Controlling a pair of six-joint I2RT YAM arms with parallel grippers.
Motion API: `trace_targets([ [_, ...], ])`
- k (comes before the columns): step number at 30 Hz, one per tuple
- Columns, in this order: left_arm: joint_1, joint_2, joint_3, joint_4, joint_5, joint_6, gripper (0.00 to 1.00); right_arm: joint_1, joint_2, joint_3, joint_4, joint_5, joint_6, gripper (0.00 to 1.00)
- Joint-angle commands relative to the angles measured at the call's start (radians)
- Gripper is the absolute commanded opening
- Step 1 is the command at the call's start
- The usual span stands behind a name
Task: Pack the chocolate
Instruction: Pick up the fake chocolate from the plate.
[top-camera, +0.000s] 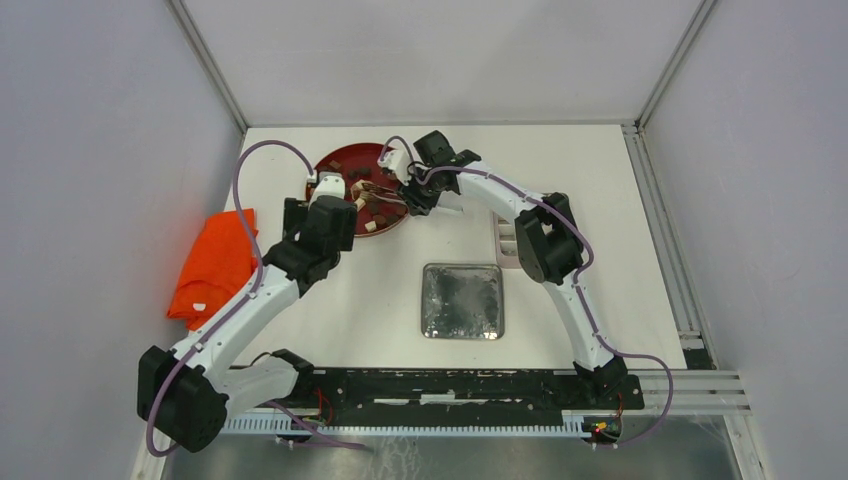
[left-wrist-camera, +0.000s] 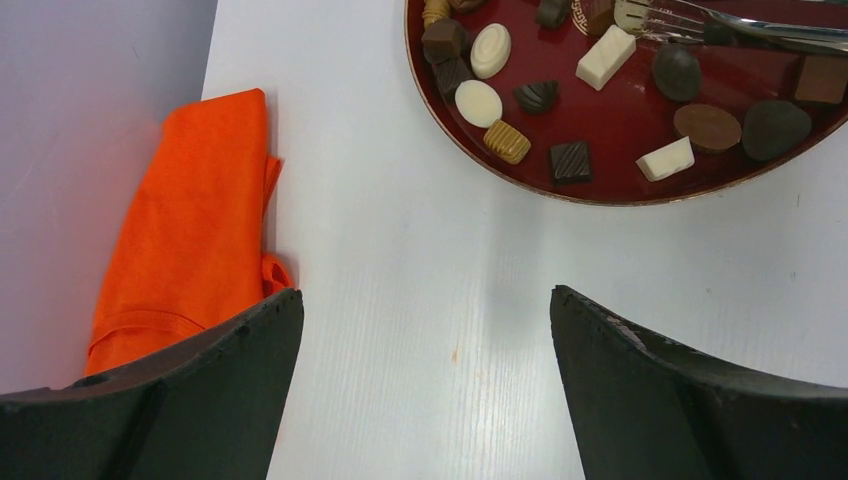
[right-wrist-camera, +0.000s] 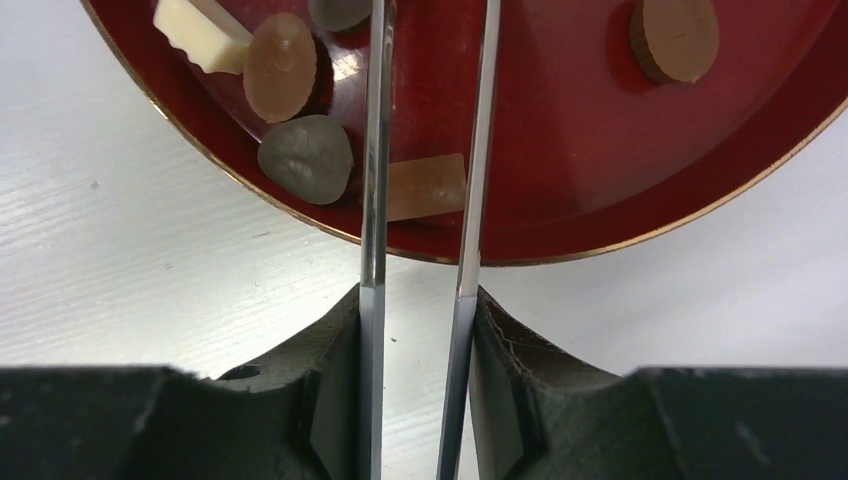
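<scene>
The right tool (right-wrist-camera: 418, 300) clamps thin metal tongs (right-wrist-camera: 375, 150) over assorted small chocolates (right-wrist-camera: 303, 158) on a round dark-red plate (right-wrist-camera: 560, 150). The left tool (left-wrist-camera: 425, 300) gapes empty beside a folded orange cloth (left-wrist-camera: 190, 230).

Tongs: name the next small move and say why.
Probably nudge the tongs tip down beside the cream-white bar and pinch it: the right end effector clamps the tongs over the red plate, and their tip lies nearest that bar, seemingly empty.

Lab cell: white panels (top-camera: 90, 150), aluminium framing (top-camera: 209, 62).
</scene>
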Motion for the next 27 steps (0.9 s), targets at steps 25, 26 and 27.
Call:
trace_targets([
  [25, 0.025, 0.016, 0.013, 0.032, 0.043, 0.032, 0.96, 0.030, 0.043, 0.089, 0.055, -0.033, 0.017, 0.44],
  [26, 0.025, 0.017, 0.013, 0.033, 0.043, 0.032, 0.96, 0.032, 0.046, 0.090, 0.054, -0.036, 0.015, 0.43],
  [27, 0.025, 0.016, 0.013, 0.032, 0.043, 0.032, 0.96, 0.036, 0.048, 0.090, 0.054, -0.038, 0.014, 0.43],
])
